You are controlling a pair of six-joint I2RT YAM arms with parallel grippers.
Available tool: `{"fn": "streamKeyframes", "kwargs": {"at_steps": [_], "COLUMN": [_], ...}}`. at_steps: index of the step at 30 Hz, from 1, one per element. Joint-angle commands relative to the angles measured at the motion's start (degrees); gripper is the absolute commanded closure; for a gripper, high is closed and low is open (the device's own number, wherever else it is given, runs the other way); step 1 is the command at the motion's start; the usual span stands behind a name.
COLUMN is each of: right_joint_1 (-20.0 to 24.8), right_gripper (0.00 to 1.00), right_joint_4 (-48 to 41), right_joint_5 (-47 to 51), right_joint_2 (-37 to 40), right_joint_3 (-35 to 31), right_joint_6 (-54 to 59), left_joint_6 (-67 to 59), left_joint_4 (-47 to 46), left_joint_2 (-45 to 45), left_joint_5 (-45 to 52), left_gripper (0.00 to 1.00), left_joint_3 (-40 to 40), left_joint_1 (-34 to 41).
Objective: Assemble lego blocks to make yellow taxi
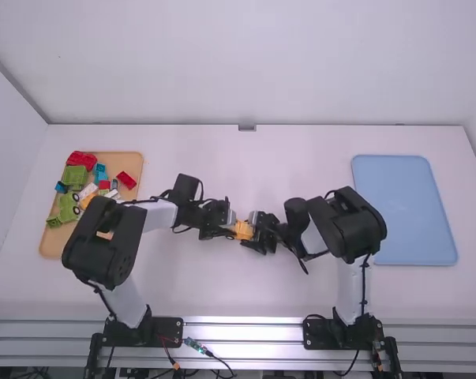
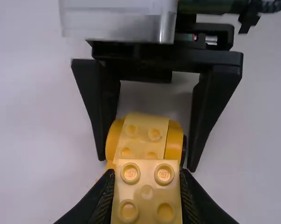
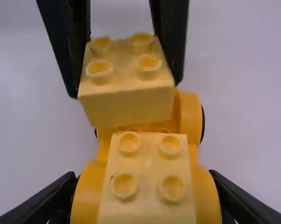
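Yellow blocks [image 1: 243, 230] sit between tan tray [image 1: 54, 242] and blue tray [image 1: 411, 209].

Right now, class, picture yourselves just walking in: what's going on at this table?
Two robot arms are working together on a yellow toy vehicle, apparently the taxi. The right gripper is closing on the wheeled yellow base, which has a pale yellow block on one end. The left gripper holds a second pale block over the other end, where studs show just below it, so it does not look pressed on yet. More colored pieces lie on the tan tray.
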State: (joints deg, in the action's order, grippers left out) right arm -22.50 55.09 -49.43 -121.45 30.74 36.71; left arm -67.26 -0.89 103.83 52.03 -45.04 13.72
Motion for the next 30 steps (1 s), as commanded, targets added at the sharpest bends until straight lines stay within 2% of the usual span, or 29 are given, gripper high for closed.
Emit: {"fn": "streamKeyframes", "kwargs": {"at_steps": [1, 13, 16, 23, 25, 30], "right_joint_1": [0.04, 0.04, 0.07, 0.07, 0.07, 0.11], "right_gripper": [0.3, 0.58, 0.59, 0.59, 0.6, 0.62], "right_joint_4": [-0.61, 9.91, 9.97, 1.23, -3.51, -8.65], "right_joint_5": [-0.7, -0.7, -1.38, -3.23, -5.64, -6.19], "right_joint_2": [-0.64, -0.64, -0.64, -0.64, -0.64, -0.64], "right_joint_3": [0.59, -5.09, -5.22, -0.59, 1.62, 4.2], "right_joint_6": [1.4, 5.23, 6.06, 5.64, 8.57, 10.28], "left_joint_6": [0.85, -0.04, -0.02, -0.07, -0.74, -0.66], "left_joint_4": [-0.28, -0.21, -0.35, -0.96, -1.81, -2.16], "left_joint_2": [0.74, 0.74, 0.74, 1.11, 1.11, 1.11], "left_joint_5": [0.9, 0.48, 0.46, 1.49, 1.51, 0.94], "left_gripper": [0.98, 0.98, 0.98, 0.98, 0.98, 0.98], "left_joint_3": [-0.44, -0.44, -0.44, -0.44, -0.44, -0.42], "left_joint_1": [0.04, -0.22, -0.22, -0.2, -0.2, -0.22]}}
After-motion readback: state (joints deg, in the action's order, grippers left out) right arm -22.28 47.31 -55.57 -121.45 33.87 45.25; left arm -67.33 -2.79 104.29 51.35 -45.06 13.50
